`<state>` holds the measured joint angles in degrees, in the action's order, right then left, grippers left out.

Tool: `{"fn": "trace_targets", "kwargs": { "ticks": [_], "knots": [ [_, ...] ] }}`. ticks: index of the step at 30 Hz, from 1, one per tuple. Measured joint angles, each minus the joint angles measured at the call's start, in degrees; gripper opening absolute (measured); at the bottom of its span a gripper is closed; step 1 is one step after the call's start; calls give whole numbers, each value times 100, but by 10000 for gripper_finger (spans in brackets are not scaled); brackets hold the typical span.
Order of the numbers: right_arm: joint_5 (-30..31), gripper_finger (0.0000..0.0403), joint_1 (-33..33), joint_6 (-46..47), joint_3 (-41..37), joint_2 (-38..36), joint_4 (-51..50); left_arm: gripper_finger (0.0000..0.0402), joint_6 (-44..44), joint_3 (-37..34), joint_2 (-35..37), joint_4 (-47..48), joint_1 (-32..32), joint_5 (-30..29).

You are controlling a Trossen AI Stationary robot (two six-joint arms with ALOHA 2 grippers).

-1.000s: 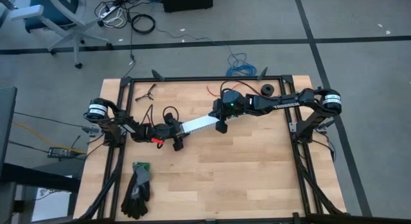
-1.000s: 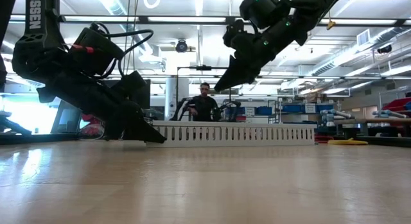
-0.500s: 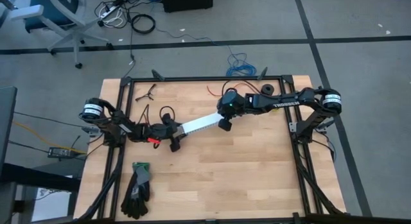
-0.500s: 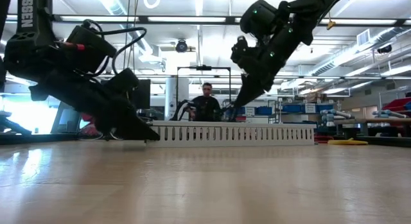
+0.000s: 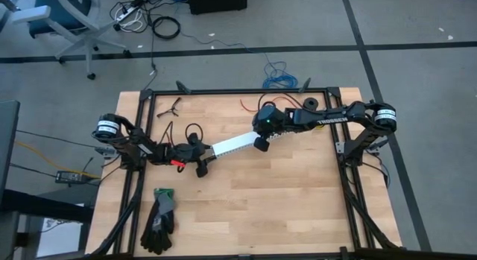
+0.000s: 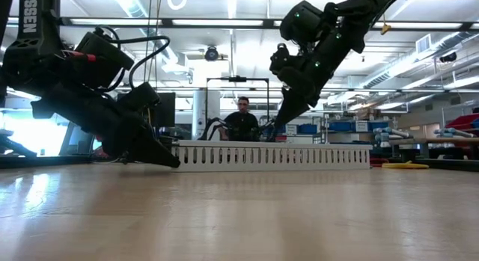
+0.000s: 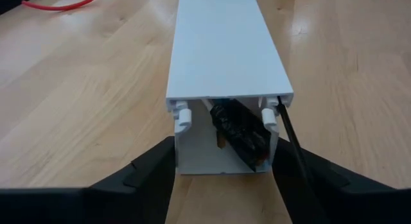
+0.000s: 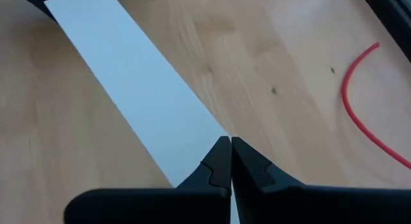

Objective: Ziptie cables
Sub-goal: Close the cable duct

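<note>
We see a long white plastic channel (image 5: 232,143) with slotted sides lying slantwise on the light wooden table (image 5: 283,200). The left pincer (image 7: 221,161) is at one open end of it, a dark finger (image 7: 149,167) on each side of the channel's walls, just at them; the jaws stand apart around that end, and we cannot tell whether they press on it. Inside that open end we make out a dark-sleeved bundle, the cables (image 7: 239,129), tucked into the channel, with a thin black strip (image 7: 289,131) running out along one wall. The coloured wires themselves are hidden by the channel's flat lid.

The right pincer (image 8: 230,161) is over the middle part of the channel, its two dark fingers pressed together with nothing between them, the tips just at the edge of the white lid. In the level view that arm hangs above the channel with its tip pointing down towards it. A thin red wire (image 8: 359,108) curves on the table near the channel. A pair of dark gloves (image 5: 159,219) lies near the table's front edge, well apart from the channel. Beyond the table a person (image 6: 241,120) sits in the room
</note>
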<state>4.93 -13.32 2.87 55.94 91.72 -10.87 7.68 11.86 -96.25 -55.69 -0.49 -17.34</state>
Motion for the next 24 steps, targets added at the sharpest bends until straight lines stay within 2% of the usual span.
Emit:
{"fn": "trace_targets", "kwargs": {
  "ticks": [5,9,10,12,15,17,19,24],
  "knots": [
    [68,0,-21,95,3,-1,-279,244,0,2,0,14,0,-8],
    [940,0,-81,548,4,42,-829,244,2,2,0,16,0,-14],
    [913,0,-113,616,8,95,-837,244,2,2,0,16,0,-16],
    [412,0,-173,640,9,257,-812,244,2,2,0,18,0,-14],
    [-592,0,-272,598,31,549,-212,244,8,1,0,22,-2,-24],
    [-967,0,-295,490,37,729,244,244,24,0,0,25,-2,-22],
    [-961,0,-291,440,20,741,384,244,35,0,0,26,-2,-24],
    [-358,0,-225,197,-1,469,205,243,35,11,0,70,2,-50]
  ]
}}
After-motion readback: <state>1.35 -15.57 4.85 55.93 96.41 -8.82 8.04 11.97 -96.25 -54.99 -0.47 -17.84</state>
